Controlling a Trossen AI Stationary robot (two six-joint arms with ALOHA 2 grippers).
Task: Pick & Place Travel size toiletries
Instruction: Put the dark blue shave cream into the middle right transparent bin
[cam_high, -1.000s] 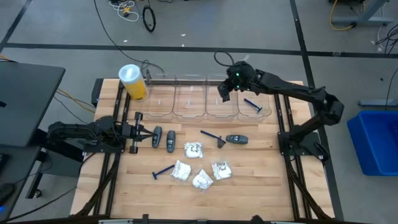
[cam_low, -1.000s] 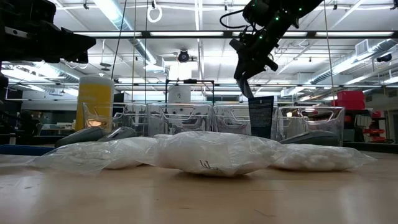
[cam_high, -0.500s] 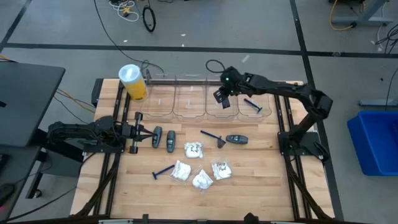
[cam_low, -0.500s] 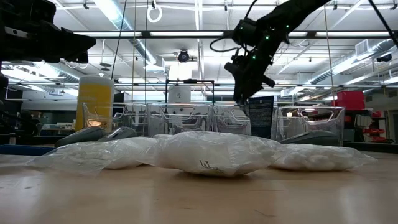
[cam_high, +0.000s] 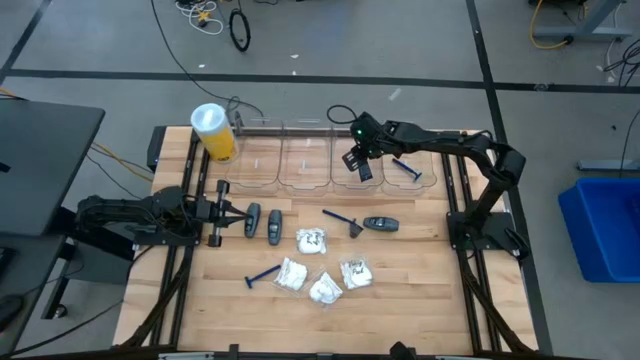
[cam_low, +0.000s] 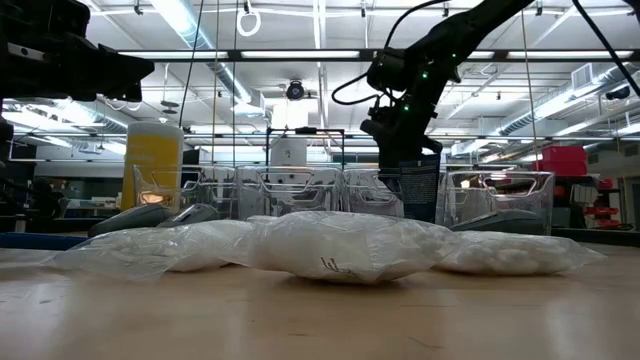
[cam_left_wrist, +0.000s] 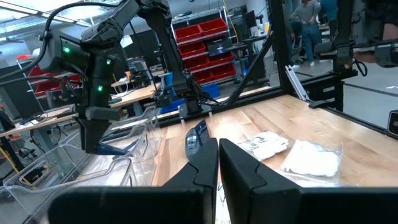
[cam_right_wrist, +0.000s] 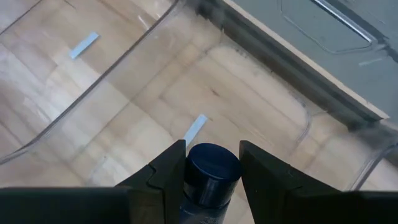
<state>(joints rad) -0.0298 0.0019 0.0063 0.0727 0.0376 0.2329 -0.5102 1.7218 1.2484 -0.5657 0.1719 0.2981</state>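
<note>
From above, the right gripper (cam_high: 358, 163) hangs over the third clear bin (cam_high: 357, 181) in the row at the far side of the table. It grips a small dark piece. The next bin over holds a blue razor (cam_high: 407, 169). Out on the wood lie another blue razor (cam_high: 263, 275), a dark-handled razor (cam_high: 342, 220), three dark grey pieces (cam_high: 274, 226) and four white packets (cam_high: 313, 239). The yellow cylinder (cam_high: 215, 132) stands at the far left corner. The left gripper (cam_high: 228, 212) hangs well above the table near the left edge, pinched shut with nothing in it.

From table height, the right arm bends down from high up, and its gripper (cam_low: 402, 158) points down into the bins. The white packets (cam_low: 330, 245) look soft and puffy.

The left wrist camera shows its own fingers (cam_left_wrist: 202, 167) pressed together.

The right wrist camera shows the fingers (cam_right_wrist: 171, 169) squeezing a dark blue round-topped piece (cam_right_wrist: 212, 167) on both sides, over the clear bin floor. I think the piece is hard, light and smooth, so it could slip. Holding it by its sides near the top looks right.
</note>
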